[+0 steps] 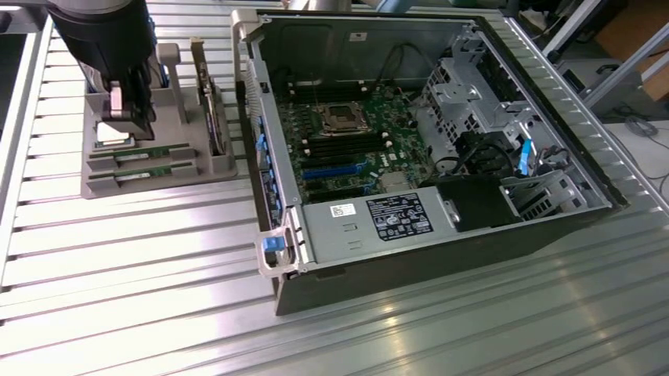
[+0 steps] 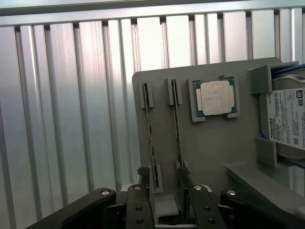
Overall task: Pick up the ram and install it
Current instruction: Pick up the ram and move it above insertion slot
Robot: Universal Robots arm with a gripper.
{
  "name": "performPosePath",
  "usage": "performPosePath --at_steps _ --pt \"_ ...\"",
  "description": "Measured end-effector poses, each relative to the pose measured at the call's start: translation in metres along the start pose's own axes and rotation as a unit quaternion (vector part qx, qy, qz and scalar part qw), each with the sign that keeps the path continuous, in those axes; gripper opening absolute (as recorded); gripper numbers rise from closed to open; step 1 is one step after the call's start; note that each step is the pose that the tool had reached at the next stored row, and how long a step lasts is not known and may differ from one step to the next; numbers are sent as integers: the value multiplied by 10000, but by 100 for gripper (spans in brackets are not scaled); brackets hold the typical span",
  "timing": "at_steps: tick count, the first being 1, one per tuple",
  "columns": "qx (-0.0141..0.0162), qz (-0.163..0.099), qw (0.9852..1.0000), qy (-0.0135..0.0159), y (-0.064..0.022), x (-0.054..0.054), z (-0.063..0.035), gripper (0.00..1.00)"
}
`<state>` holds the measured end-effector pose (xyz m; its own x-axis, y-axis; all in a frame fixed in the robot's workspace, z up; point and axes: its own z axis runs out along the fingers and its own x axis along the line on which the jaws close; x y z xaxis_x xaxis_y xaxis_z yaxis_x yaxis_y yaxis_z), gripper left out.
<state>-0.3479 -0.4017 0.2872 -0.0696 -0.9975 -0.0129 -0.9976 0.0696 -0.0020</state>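
Black jointed fingers (image 2: 138,210) of the hand (image 2: 167,205) stand apart, gripping nothing, close to one end of two long, thin green ram sticks (image 2: 150,138). These stand on edge in slots of a matte grey plastic holder (image 2: 209,148). The dark arm (image 1: 99,31) hangs upright over it at the exterior view's left. A square silver processor chip (image 2: 217,98) lies flat beside the sticks. The ribbed aluminium table (image 1: 157,298) gleams.
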Motion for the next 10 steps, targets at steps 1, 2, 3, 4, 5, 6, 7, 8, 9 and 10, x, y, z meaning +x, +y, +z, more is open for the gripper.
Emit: performPosePath --at_steps 1,2,3,4,5,6,7,8,9,10 --pt "0 0 10000 0 0 0 7 36" --pt "0 0 10000 0 0 0 15 36" --pt "0 0 10000 0 0 0 19 36" --pt "0 0 10000 0 0 0 24 36" --pt "0 0 10000 0 0 0 30 36" --pt "0 0 10000 0 0 1 35 36" --pt "0 0 10000 0 0 1 43 36" --pt "0 0 10000 0 0 1 48 36" --pt "0 0 10000 0 0 1 52 36" --pt "0 0 10000 0 0 1 58 36"
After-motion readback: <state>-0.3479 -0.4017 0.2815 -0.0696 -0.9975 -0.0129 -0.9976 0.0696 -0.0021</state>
